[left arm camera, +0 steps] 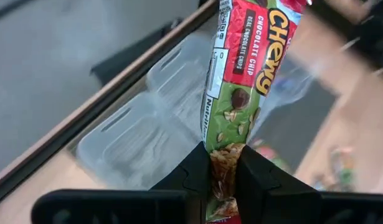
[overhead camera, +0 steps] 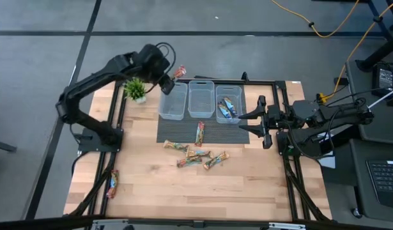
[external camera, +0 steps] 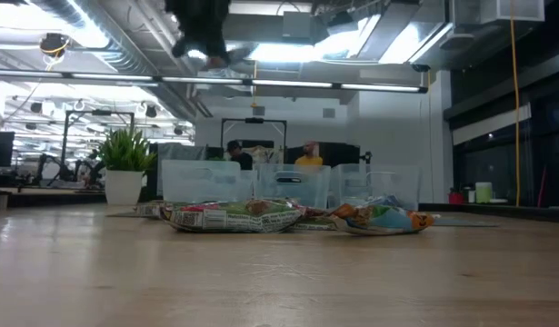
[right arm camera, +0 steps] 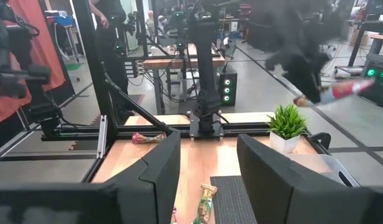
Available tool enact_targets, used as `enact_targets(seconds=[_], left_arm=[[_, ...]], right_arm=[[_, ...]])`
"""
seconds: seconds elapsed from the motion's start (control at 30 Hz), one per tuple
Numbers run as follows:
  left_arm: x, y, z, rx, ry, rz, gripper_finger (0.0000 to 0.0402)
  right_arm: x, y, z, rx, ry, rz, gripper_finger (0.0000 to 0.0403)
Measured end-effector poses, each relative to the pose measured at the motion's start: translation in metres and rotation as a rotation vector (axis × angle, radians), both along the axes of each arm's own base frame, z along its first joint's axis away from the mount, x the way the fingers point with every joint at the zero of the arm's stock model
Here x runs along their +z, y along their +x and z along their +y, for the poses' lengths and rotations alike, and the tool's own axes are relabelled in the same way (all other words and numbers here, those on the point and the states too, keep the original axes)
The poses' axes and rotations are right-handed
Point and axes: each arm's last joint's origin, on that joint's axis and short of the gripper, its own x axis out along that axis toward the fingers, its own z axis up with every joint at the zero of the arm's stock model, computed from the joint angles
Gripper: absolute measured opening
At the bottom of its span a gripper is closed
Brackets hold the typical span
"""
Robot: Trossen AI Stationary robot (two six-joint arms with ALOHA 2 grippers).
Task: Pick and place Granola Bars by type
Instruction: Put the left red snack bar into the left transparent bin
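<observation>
Grey floor [overhead camera: 43, 57], bright ceiling strip lights [external camera: 288, 84], dark windows [external camera: 497, 163].

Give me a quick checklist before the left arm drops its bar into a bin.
1. Left pincer shut on the red Chewy bar: ok.
2. Bar over the left bin: it hangs near that bin's far edge in the high view; cannot tell.
3. Left bin holds nothing: ok.
4. Right bin has only blue bars, none red: ok.
5. Right pincer open, waiting beside the right bin, away from the drop: ok.
</observation>
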Motion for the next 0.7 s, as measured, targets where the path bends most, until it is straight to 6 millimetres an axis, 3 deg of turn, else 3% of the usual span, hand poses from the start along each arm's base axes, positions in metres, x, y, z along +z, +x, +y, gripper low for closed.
enact_targets(seconds=[0.13,0.43,0.7], left_arm=[[-0.027,0.008,0.019,-0.003,-0.046,0.139,0.0043],[-0.087,0.034,0.041,-0.036,-0.102,0.350,0.0041],[-0.115,0.046,0.049,-0.071,-0.146,0.434,0.0042]], right_arm=[[0.000,0.000,0.000,0.000,-0.002,0.003,0.0162],[-0.001,0.000,0.000,0.000,0.000,0.006,0.0162],[-0.001,0.000,0.000,0.001,0.003,0.012,0.0162]])
